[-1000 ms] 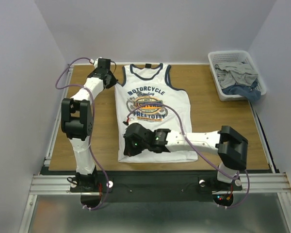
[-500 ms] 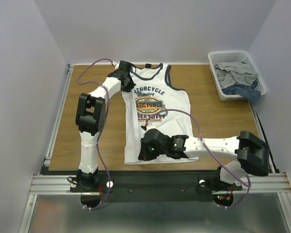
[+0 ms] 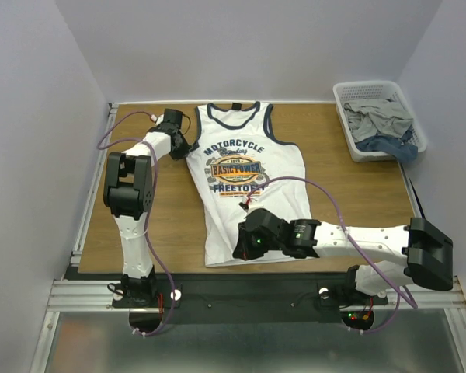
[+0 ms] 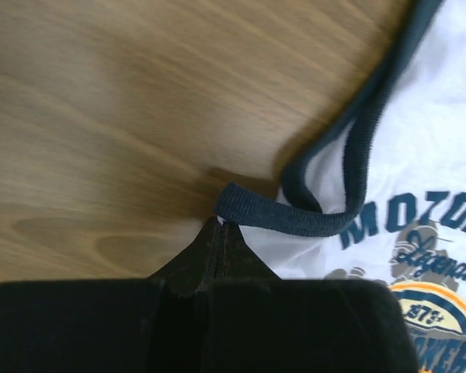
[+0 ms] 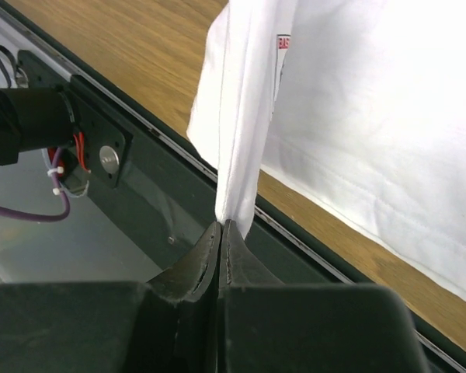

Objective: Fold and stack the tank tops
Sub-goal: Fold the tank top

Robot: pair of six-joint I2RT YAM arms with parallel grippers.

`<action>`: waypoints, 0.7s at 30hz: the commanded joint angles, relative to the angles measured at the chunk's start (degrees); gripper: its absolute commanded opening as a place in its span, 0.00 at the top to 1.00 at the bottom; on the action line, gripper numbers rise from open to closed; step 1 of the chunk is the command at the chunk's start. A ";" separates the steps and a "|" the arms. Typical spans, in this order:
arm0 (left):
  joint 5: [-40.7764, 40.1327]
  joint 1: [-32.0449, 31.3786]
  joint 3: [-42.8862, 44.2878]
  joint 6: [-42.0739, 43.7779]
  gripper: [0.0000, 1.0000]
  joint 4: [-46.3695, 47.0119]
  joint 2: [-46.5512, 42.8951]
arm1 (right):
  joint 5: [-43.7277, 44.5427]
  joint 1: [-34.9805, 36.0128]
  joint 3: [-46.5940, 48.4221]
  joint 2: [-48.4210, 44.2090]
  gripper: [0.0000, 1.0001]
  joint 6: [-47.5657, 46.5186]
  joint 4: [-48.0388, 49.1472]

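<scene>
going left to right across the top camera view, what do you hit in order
left gripper → tank top → basket

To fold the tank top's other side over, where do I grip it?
Pinch the tank top by the navy armhole trim nearest the basket, approaching low from that side: probably easiest, since that edge lies flat and uncovered on the table.
</scene>
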 commanded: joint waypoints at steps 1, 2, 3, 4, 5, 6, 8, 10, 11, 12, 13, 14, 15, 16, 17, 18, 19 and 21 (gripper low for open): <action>-1.04 1.95 -3.93 -0.30 1.00 4.34 -6.79 | -0.19 0.03 0.54 -3.71 1.00 -2.18 -5.72; -0.96 2.30 -5.33 -0.31 1.00 4.69 -7.33 | -0.19 0.03 1.59 -3.71 1.00 -3.05 -6.77; -0.78 3.09 -5.78 -0.31 1.00 4.78 -7.85 | -1.06 0.03 2.21 -3.36 1.00 -3.32 -6.87; -0.78 3.45 -6.22 -0.31 1.00 4.78 -8.29 | -1.85 0.03 2.91 -2.66 1.00 -3.67 -6.79; -0.78 3.97 -6.40 -0.22 1.00 4.61 -8.99 | -2.64 0.03 3.70 -1.79 1.00 -4.02 -6.78; -0.87 4.93 -6.92 0.04 1.00 4.60 -9.52 | -3.87 0.20 5.71 0.92 1.00 -4.38 -6.70; -0.78 5.90 -6.93 0.57 1.00 4.43 -9.79 | -4.23 0.73 7.83 3.48 1.00 -4.55 -6.17; -0.69 7.13 -6.40 1.10 1.00 3.82 -9.44 | -5.45 1.52 10.89 6.99 1.00 -4.91 -5.12; -0.69 7.49 -5.88 1.88 1.00 3.46 -9.18 | -6.16 1.70 11.96 8.05 1.00 -4.99 -3.72; -0.61 7.75 -5.52 2.15 1.00 3.11 -8.92 | -6.95 1.87 12.84 9.11 1.00 -4.99 -2.84; -0.78 8.02 -4.91 2.59 1.00 2.67 -7.96 | -8.70 2.31 14.07 11.73 1.00 -4.91 -1.96; -1.13 8.46 -3.77 3.03 1.00 1.71 -7.42 | -9.58 2.57 16.43 13.24 1.00 -4.91 -0.38; -1.13 8.81 -3.41 3.12 1.00 1.53 -6.98 | -10.72 3.01 18.02 15.17 1.00 -4.91 0.33; -0.96 8.99 -3.24 3.30 1.00 1.61 -6.46 | -11.34 3.10 19.34 18.67 1.00 -4.82 1.03; -0.96 9.25 -2.97 3.38 1.00 1.70 -6.28 | -11.96 3.28 22.14 20.96 1.00 -4.56 2.60; -0.78 9.42 -2.97 3.39 1.00 2.14 -6.10 | -12.40 3.45 23.47 22.90 1.00 -4.47 3.40; -0.69 9.43 -2.80 3.65 1.00 2.23 -5.67 | -13.54 3.54 24.61 24.75 1.00 -4.38 4.28; 0.18 9.43 -2.10 3.91 1.00 2.32 -4.87 | -13.73 3.55 27.25 29.92 1.00 -4.12 6.47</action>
